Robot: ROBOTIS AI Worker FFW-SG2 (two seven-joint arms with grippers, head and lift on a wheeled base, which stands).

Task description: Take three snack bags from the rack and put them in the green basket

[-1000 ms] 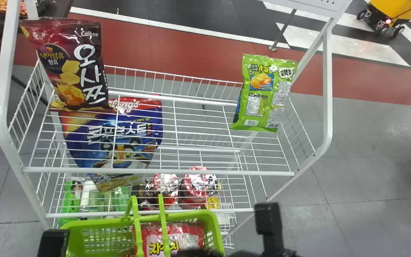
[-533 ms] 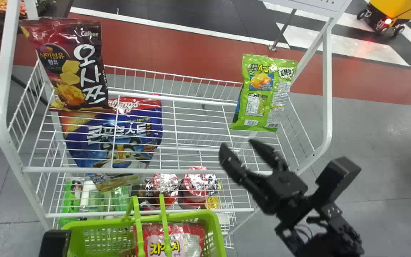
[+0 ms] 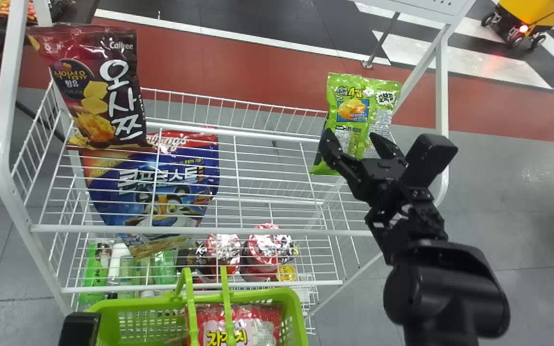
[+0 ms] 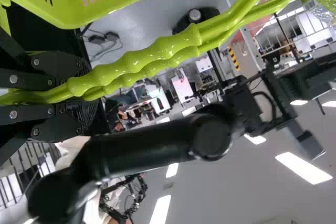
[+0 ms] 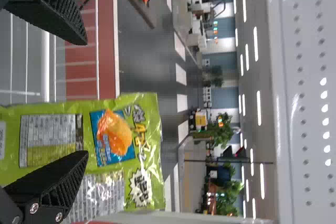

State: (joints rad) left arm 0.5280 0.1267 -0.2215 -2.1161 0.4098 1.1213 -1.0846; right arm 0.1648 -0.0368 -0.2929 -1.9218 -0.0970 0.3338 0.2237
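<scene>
Green glossy snack bag (image 3: 346, 98) is stood upright, top end up, long axis near vertical, at right end of white wire rack (image 3: 209, 231). Right gripper (image 3: 351, 137) is spread wide before it, nothing held; green plastic basket handles (image 4: 157, 51) are clamped by left gripper (image 3: 80, 329).

Green bag (image 3: 349, 110) upright, right end of rack (image 3: 185, 231). Maroon bag (image 3: 89, 86) upright, left end. Red-pink bag (image 3: 260, 331) inside green basket (image 3: 135, 303), handles (image 3: 192, 307) raised.

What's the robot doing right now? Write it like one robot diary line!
right gripper: open by green bag | left gripper: holding basket handles | basket: red bag inside
</scene>
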